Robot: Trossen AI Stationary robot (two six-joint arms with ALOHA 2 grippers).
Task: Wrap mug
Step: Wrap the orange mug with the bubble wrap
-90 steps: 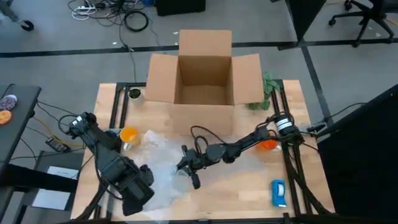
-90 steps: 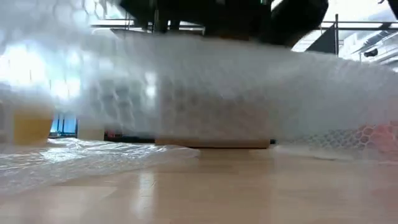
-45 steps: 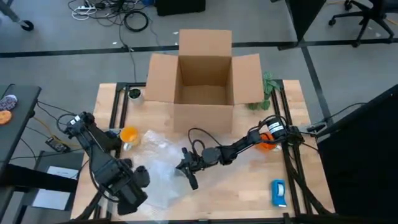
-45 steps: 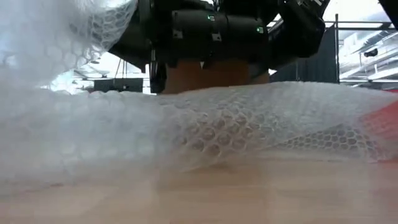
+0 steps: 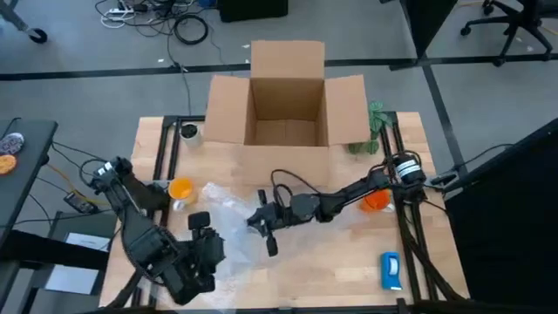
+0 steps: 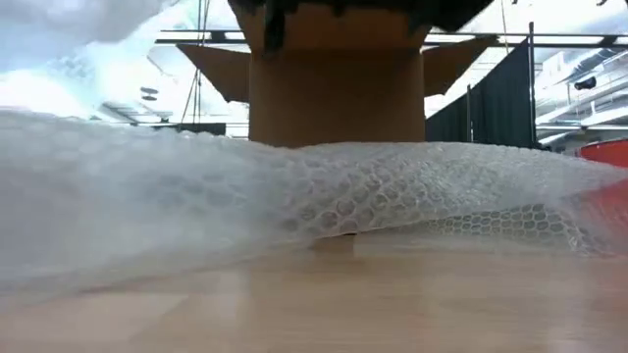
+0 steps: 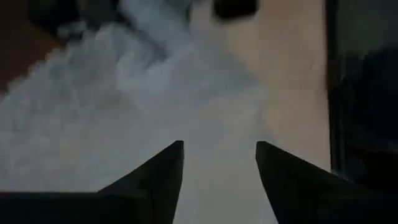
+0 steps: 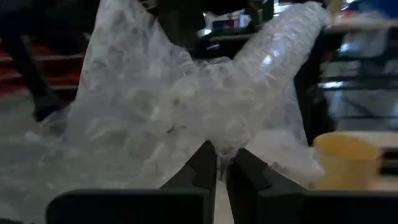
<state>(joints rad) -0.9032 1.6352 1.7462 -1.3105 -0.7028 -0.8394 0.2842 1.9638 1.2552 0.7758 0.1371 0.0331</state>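
Observation:
A sheet of clear bubble wrap (image 5: 228, 209) lies crumpled on the table's left half, and it fills the low view (image 6: 294, 196). My right gripper (image 5: 264, 231) reaches in from the right and is shut on the wrap (image 8: 155, 106). My left gripper (image 5: 200, 228) stands open over the wrap's near-left part (image 7: 93, 112); I cannot tell whether it touches. The orange mug (image 5: 377, 201) stands on the table at the right, partly under my right arm. A yellow-orange cup (image 5: 180, 189) stands at the wrap's far-left corner. My right gripper pinches a bunched fold of the bubble wrap (image 8: 217, 146) between its two fingers, in several crumpled layers. The fingers come roughly level from the table's right. The gathered part stands up off the table around the fingers, and the rest of the sheet lies on the wood.
An open cardboard box (image 5: 288, 96) stands at the table's far middle. A flat blue-and-white object (image 5: 390, 269) lies near the front right corner. A green item (image 5: 375, 122) sits right of the box, and a small dark round thing (image 5: 188, 132) sits left of it.
My right gripper, still on the wrap, has risen a little and gone toward the far edge, still showing at the low view's top edge. My left gripper has swung toward the table's right. The wrap, which hung high before the low camera, has sunk into a low mound.

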